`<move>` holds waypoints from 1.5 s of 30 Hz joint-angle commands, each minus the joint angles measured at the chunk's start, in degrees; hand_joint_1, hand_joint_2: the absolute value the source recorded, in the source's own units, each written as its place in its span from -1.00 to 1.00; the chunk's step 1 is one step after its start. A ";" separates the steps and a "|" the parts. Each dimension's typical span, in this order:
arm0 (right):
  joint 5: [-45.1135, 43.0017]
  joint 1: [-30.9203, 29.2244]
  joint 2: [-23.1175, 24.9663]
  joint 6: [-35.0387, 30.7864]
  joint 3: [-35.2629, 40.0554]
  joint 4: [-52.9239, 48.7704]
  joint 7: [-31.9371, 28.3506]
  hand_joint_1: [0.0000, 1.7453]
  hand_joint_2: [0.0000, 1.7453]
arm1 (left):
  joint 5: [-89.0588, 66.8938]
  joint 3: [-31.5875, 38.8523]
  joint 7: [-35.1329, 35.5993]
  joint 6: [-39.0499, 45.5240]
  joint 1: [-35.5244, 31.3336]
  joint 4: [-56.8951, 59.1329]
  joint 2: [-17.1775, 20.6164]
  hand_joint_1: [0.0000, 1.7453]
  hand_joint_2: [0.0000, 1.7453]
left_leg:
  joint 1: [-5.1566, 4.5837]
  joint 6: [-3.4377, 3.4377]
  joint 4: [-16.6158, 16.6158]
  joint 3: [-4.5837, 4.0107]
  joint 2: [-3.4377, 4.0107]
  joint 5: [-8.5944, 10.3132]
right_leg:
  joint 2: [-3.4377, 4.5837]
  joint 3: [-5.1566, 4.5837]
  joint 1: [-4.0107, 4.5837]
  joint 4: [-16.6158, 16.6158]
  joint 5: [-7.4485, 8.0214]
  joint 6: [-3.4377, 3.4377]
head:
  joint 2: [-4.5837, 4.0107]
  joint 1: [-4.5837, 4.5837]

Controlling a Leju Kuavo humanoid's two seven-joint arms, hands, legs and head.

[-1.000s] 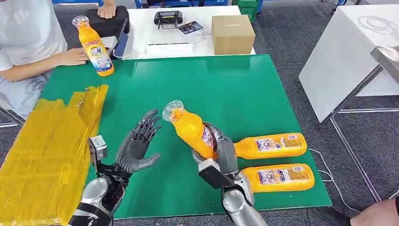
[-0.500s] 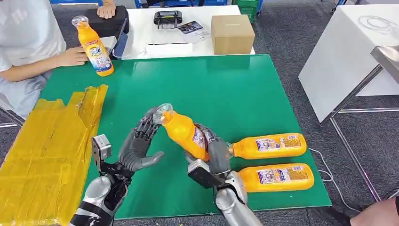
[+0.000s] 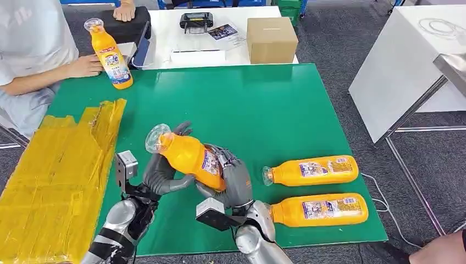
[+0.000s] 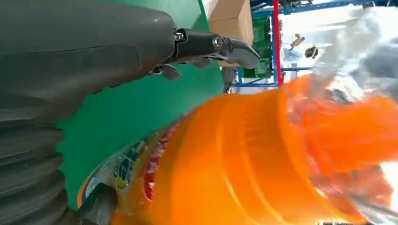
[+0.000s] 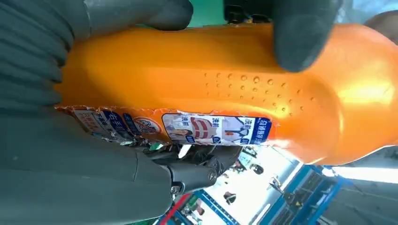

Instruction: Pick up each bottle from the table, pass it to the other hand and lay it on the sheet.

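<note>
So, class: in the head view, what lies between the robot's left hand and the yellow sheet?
Only bare green mat lies between the left hand and the yellow sheet; the head view shows nothing resting on that stretch.

Four bottles are counted: one held [image 3: 189, 158], two lying [image 3: 310, 170] [image 3: 319, 209], one standing [image 3: 110, 54]. One sheet [image 3: 49, 181] and one box [image 3: 271, 39] are seen.

Two bottles [image 3: 314, 170] lie right of the sheet [image 3: 55, 176].
</note>
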 commanded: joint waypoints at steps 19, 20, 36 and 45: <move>-0.07 -6.20 -1.21 2.02 7.18 10.66 3.22 1.00 1.00 | 6.57 5.18 -1.06 1.40 -0.60 -1.22 -2.20 1.00 1.00 | 0.06 0.03 -0.02 0.21 0.02 -0.09 | -0.04 0.26 0.08 -0.08 -0.07 -0.05 | 0.00 0.00; -0.08 -6.45 -1.17 2.11 7.13 11.29 3.23 1.00 1.00 | 6.60 4.98 -1.06 1.32 -0.55 -1.48 -2.20 1.00 1.00 | 0.04 0.02 -0.03 0.15 -0.02 -0.05 | -0.07 0.19 0.05 -0.07 -0.05 -0.04 | 0.00 -0.02; -0.24 -7.46 -0.80 2.64 6.43 14.25 2.89 1.00 1.00 | 6.74 3.35 -1.59 0.34 -0.57 -2.55 -1.89 0.06 1.00 | 0.07 0.04 0.00 0.17 -0.11 -0.07 | -0.17 0.25 0.08 -0.08 -0.09 -0.04 | 0.00 -0.02; 0.05 -7.67 -0.72 2.83 5.98 14.95 2.88 1.00 1.00 | 6.16 1.26 -1.93 -0.72 -0.61 -2.76 -1.94 -1.00 1.00 | 0.09 0.06 0.02 0.21 -0.14 -0.11 | -0.21 0.30 0.10 -0.09 -0.12 -0.04 | 0.00 0.00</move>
